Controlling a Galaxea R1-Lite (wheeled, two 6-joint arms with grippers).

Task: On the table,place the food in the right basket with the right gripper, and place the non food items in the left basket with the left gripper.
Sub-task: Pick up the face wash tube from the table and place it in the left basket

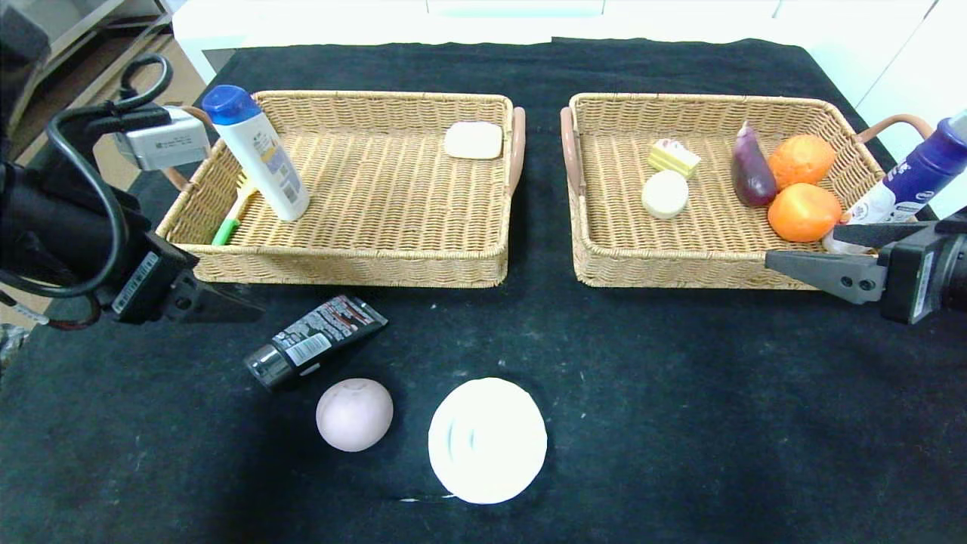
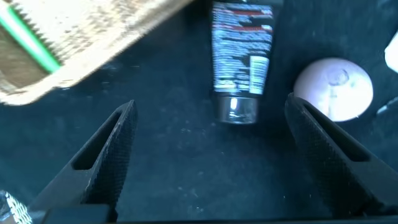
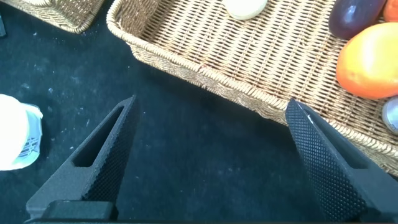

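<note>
Three things are left on the desk [image 1: 680,423], in a loose row in front of the baskets: a black tube [image 1: 316,341], a pink bun [image 1: 354,415] just beside its cap end, and a white dish [image 1: 487,440] a little further right. The tube and dish belong in the left basket [image 1: 355,264], which already holds a white bottle [image 1: 258,153], a green brush and a pale bar. The bun belongs in the right basket [image 1: 604,264], where a cake slice [image 1: 674,158] and a cream bun [image 1: 665,194] lie beside an eggplant and two oranges.

The left gripper [image 1: 245,308] hangs low at the left basket's near corner, jaws spread wide and empty. In its wrist view the tube lies ahead between the fingers, so it looks lined up to take the tube next.

The right gripper [image 1: 782,261] hangs over the right basket's near right corner, jaws fully apart and holding nothing, likely waiting to fetch the bun.
</note>
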